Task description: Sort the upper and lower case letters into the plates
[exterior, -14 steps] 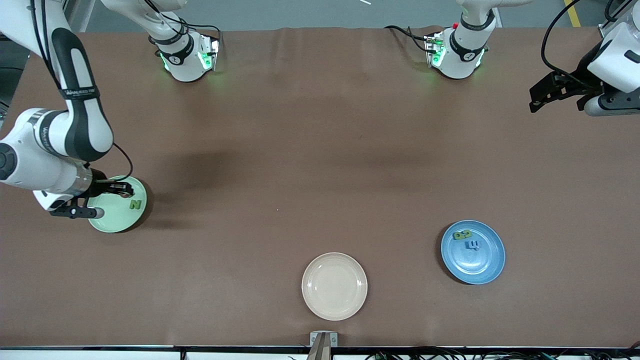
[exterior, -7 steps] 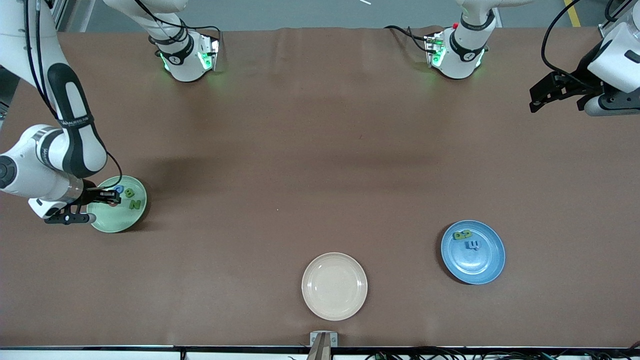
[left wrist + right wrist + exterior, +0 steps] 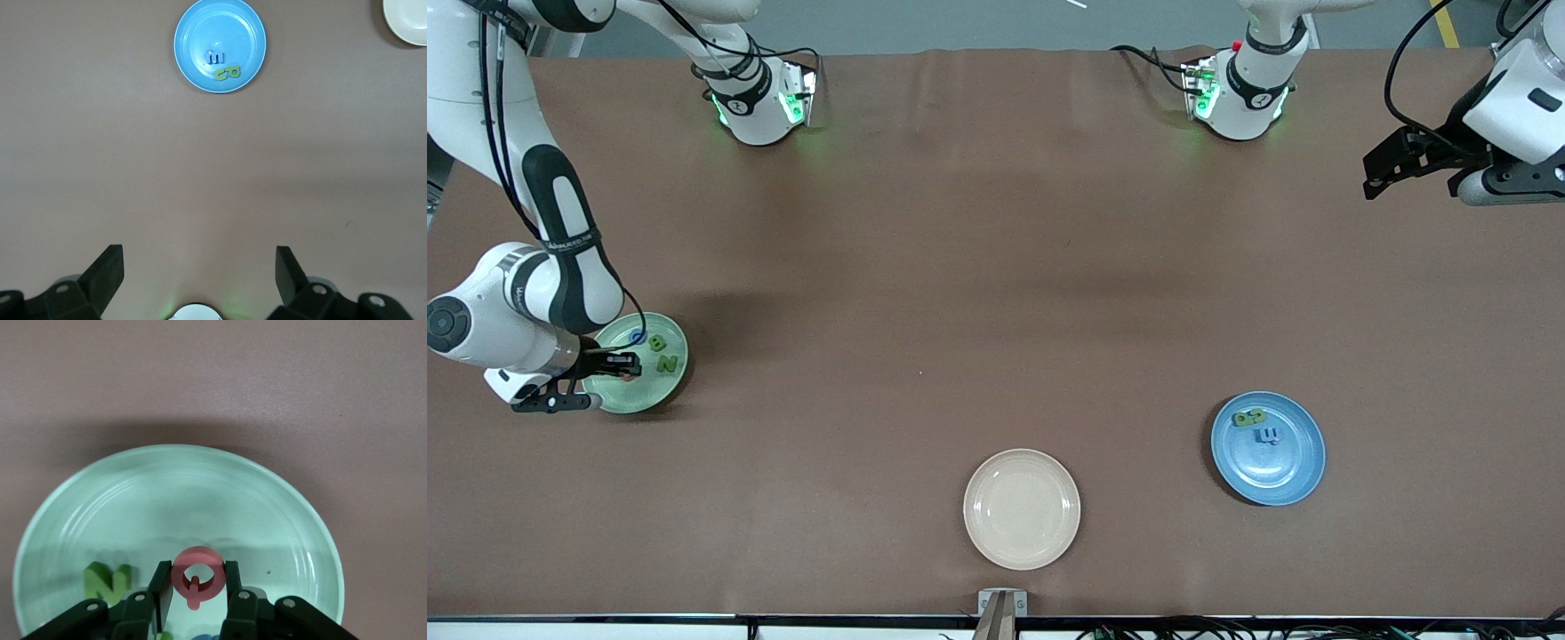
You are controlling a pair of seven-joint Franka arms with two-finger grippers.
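The right claw (image 3: 624, 364) hangs low over the mint green plate (image 3: 649, 391), which sits on the brown table (image 3: 996, 293) at the right arm's end. In the right wrist view the claw (image 3: 195, 583) has its fingers (image 3: 160, 583) closed against both sides of a red letter Q (image 3: 195, 575), which is over the mint green plate (image 3: 200, 500). On that plate lie a green N (image 3: 667, 363), a green B (image 3: 656, 342) and a blue letter (image 3: 637, 337) close to the rim; the right wrist view shows the green N (image 3: 105, 580) just beside the claw. The blue plate (image 3: 1294, 471) sits well apart from the mint green plate, toward the left arm's end, and carries two green letters side by side and a blue letter (image 3: 1267, 436) next to them. A cream plate (image 3: 1022, 508) lies nearer the front camera than the mint green plate, between the two. The left arm waits with its claw (image 3: 1414, 164) over the table's edge at its own end, fingers (image 3: 107, 270) spread wide around nothing.
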